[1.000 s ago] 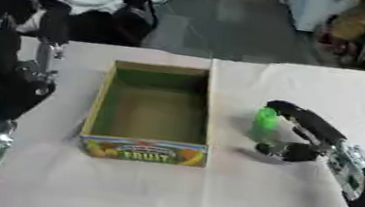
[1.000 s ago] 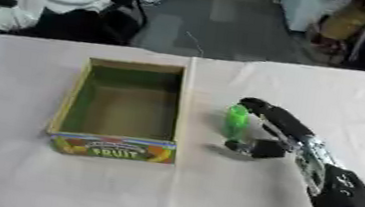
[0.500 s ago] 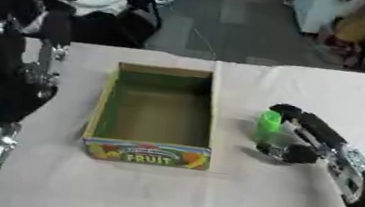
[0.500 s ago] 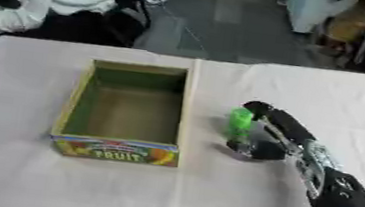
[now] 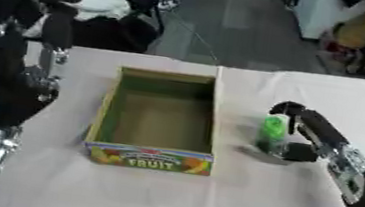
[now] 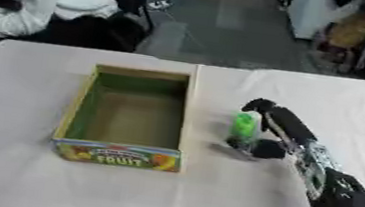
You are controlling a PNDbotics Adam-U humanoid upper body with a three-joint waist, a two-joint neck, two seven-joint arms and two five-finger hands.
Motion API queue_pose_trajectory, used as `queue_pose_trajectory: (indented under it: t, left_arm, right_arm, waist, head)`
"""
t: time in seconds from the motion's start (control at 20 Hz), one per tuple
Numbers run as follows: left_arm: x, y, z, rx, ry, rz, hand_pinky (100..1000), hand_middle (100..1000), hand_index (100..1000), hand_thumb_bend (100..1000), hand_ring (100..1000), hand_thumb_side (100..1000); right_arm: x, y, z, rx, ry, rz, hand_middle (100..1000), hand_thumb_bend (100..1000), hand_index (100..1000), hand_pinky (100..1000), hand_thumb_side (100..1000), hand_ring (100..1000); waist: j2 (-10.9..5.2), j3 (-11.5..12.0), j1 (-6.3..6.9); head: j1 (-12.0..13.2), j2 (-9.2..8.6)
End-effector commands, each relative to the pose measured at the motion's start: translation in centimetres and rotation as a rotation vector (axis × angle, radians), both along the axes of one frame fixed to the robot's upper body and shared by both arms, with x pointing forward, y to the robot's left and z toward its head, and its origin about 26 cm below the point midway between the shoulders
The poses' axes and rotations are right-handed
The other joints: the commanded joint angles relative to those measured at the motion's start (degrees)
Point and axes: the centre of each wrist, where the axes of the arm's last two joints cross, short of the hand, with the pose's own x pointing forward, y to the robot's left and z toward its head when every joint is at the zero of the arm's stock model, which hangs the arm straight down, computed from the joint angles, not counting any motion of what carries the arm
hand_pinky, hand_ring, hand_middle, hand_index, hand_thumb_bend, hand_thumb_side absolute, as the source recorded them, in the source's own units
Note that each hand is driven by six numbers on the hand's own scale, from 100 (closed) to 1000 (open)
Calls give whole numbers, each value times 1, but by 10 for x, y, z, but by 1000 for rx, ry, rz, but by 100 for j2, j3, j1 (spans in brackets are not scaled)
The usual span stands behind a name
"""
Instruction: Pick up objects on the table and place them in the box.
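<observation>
Green object [image 5: 272, 133] in right hand [image 5: 308, 137]

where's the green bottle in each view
Left eye view: green bottle right of centre, in the right hand, just right of the box.
Right eye view: same bottle, a little nearer the centre, again just right of the box.
Shared landmark: the FRUIT label on the box's front wall, lower left of the bottle in both.
</observation>
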Motion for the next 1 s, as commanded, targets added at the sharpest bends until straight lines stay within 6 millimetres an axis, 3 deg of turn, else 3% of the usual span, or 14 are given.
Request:
queue_pose_trajectory:
  t: [0.05,0.55,0.65,0.7,0.75,0.8,1.0]
  left_arm:
    - [-2,-1,8,9,-29,-14,651,859,889,298,673,593]
    - [-2,-3,9,11,-30,-22,651,859,889,299,673,592]
    - [-2,-3,9,12,-31,-25,651,859,889,299,673,592]
    - [-2,-3,10,11,-32,-25,651,859,888,299,674,592]
    - [-2,-3,10,11,-33,-26,651,859,888,299,674,592]
    - [-2,-3,10,10,-33,-26,651,859,888,299,674,592]
    - [-2,-4,10,12,-33,-29,651,859,888,298,674,592]
  right_arm:
    - [4,-2,14,-11,-31,7,773,639,816,100,706,375]
    - [3,2,6,-19,-3,26,756,626,814,100,718,371]
    - [3,4,6,-18,-4,30,730,624,787,100,699,328]
    - [3,5,6,-14,-7,30,671,618,745,100,662,220]
    - [3,5,5,-5,-12,28,682,620,754,100,670,238]
    - [3,5,5,10,-18,25,584,593,655,100,602,114]
    - [3,4,2,60,-43,3,474,586,539,100,535,100]
  waist:
    - [-71,16,-13]
    - [-61,35,-13]
    - [-59,44,-14]
    - [-59,48,-15]
    - [-59,50,-16]
    - [-58,51,-18]
    - [-57,56,-20]
  head:
    - [-9,-71]
    - [-10,-88]
    - [-8,-96]
    - [-8,-95]
    - [-8,-94]
    - [-3,-97]
    - [21,-102]
